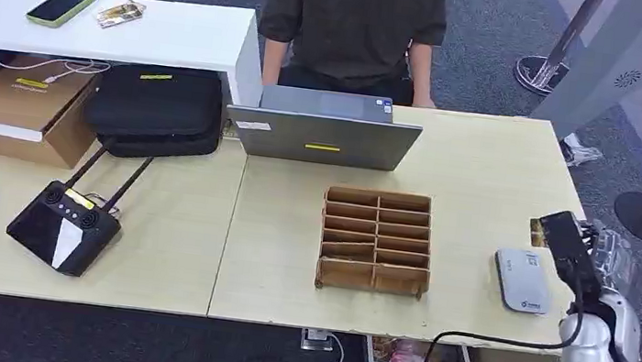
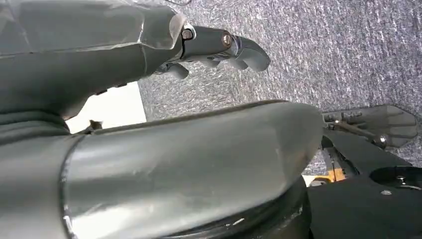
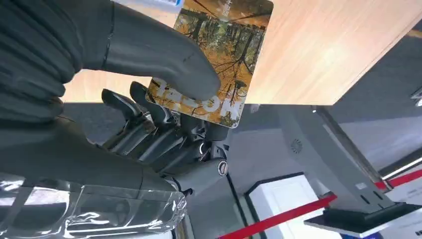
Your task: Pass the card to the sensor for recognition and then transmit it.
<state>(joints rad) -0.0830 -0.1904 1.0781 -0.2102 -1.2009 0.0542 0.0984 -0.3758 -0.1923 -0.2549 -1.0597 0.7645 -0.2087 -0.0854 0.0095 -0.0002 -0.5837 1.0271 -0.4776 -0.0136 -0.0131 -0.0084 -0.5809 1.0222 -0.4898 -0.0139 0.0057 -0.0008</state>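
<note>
Showing a picture of autumn trees and some large letters, the card [image 3: 219, 59] is pinched in the right hand [image 3: 164, 99], with the thick thumb pressed on its printed face and the darker fingers [image 3: 149, 129] behind it. In the head view the right hand [image 1: 573, 244] is at the right end of the bench [image 1: 486, 164], and a small yellowish corner of the card [image 1: 536, 231] shows just beside the fingers. The white sensor [image 1: 523, 280] lies flat on the bench directly near the hand, a little closer to the robot; I cannot tell if the card touches it.

To the left of the sensor stands a wooden organizer [image 1: 376, 240] with two columns of narrow compartments. Behind it a grey laptop [image 1: 323, 131] is open toward a person [image 1: 354, 19] in a dark shirt who sits at the far side.

On the left part of the bench are a black controller [image 1: 63, 223] with two antennas, a black bag [image 1: 155, 110] and a cardboard box [image 1: 26, 108].

The left hand [image 2: 219, 47] hangs over grey carpet [image 2: 323, 50], grasping nothing, its fingers slightly curled and apart
</note>
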